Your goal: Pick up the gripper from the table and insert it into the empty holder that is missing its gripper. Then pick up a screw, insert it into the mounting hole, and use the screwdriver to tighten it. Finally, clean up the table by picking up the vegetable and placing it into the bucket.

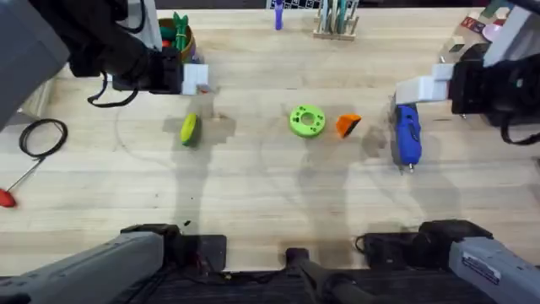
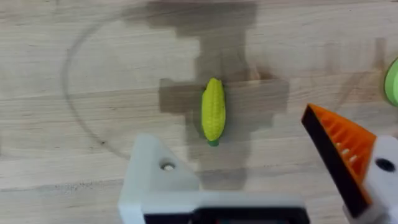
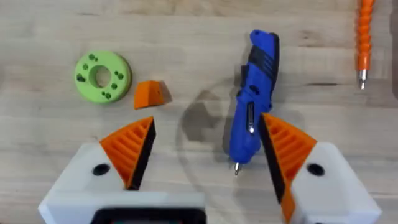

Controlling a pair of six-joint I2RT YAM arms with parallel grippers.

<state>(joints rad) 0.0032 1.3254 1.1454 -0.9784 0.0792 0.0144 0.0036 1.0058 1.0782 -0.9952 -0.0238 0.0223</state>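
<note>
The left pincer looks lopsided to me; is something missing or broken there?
Yes. On the left pincer, one white finger is bare, while the other carries an orange ribbed pad. A loose orange tip lies on the table beside the green ring.

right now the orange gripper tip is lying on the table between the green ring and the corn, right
Not quite. The orange gripper tip does lie on the table, but between the green ring and the blue screwdriver, not the corn, which sits on the ring's far side. The overhead view shows it.
</note>
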